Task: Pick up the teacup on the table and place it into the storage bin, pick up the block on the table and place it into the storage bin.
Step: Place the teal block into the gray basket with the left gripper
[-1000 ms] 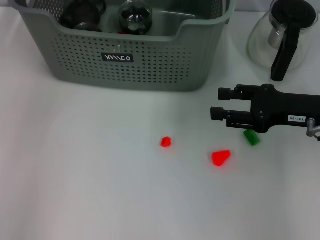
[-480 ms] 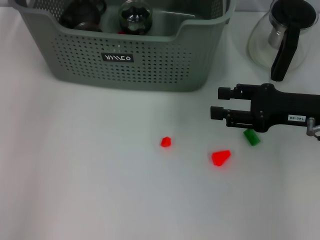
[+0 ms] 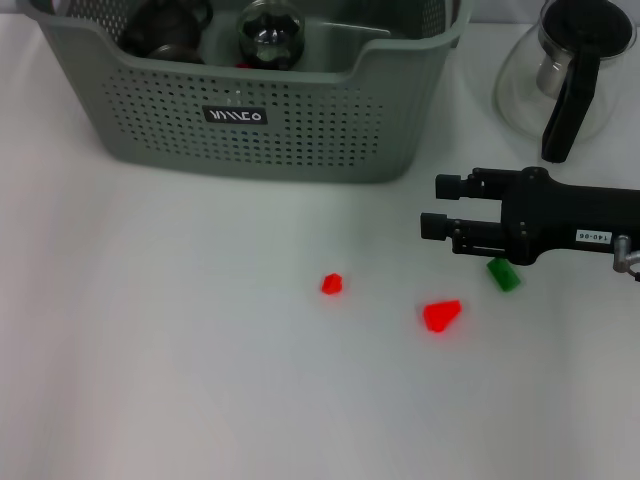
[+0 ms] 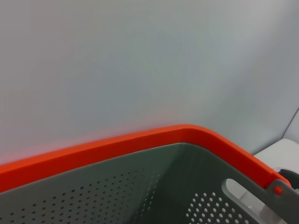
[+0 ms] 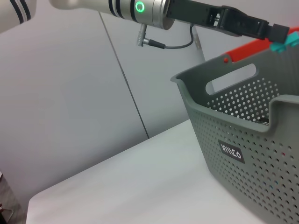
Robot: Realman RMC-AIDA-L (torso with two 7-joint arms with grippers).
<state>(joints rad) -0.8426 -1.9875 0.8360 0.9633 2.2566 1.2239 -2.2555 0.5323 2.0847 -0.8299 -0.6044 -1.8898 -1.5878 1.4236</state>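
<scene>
Right gripper at frame right, fingers parted, holding nothing, hovering just above green block. Red blocks lower centre. Storage bin upper left, holding dark teaware. Left gripper above bin, fingers' spread unclear.

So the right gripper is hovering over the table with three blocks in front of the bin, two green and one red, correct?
Not quite. The head view shows two red blocks and one green block, not the reverse. The rest holds: the right gripper hovers open above the table, and the blocks lie in front of the storage bin.
</scene>
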